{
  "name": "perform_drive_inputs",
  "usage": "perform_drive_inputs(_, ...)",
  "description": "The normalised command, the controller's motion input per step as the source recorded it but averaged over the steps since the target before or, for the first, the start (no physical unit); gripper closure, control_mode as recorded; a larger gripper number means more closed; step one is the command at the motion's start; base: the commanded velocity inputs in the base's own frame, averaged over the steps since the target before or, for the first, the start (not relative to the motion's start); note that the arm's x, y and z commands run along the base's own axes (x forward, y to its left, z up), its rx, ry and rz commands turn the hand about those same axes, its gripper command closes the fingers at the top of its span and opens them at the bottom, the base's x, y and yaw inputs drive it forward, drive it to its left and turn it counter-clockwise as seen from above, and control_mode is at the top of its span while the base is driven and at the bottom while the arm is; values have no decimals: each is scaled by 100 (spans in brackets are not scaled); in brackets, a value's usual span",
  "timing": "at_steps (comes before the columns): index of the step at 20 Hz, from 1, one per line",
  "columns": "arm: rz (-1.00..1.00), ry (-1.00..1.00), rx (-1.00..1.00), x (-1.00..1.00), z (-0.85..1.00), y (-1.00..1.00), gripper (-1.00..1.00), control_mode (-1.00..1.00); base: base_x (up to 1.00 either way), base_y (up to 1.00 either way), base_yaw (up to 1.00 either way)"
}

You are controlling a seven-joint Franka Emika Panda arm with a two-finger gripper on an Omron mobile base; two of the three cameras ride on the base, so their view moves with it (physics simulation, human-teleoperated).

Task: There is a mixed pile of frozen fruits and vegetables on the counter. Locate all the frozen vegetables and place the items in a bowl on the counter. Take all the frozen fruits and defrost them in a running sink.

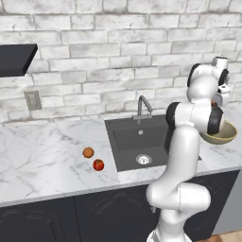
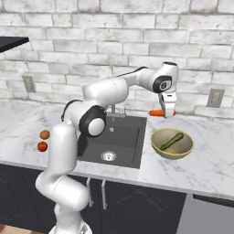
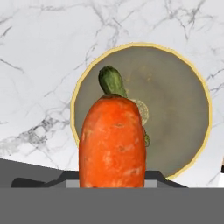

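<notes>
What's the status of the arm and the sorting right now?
Gripper shut on orange carrot, above tan bowl. Green cucumber stick already in bowl. Orange fruit, red fruit on counter. Nothing blocking.

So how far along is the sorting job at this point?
Roughly a quarter done. The green cucumber-like stick already lies in the bowl. The gripper holds the carrot above the bowl, not yet released. The dull orange fruit and the red fruit sit on the counter left of the sink, untouched.
</notes>
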Motion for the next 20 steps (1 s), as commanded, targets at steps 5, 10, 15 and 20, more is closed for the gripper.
perform_drive_inputs(5,0,-13,-8,-28,-24,-1,100,-100,0,0,0)
perform_drive_inputs(10,0,-13,-8,-25,-20,0,100,-100,0,0,0)
perform_drive_inputs(15,0,-11,-6,-18,-14,-1,100,-100,0,0,0)
perform_drive_inputs(20,0,-7,-2,-1,0,-6,100,-100,0,0,0)
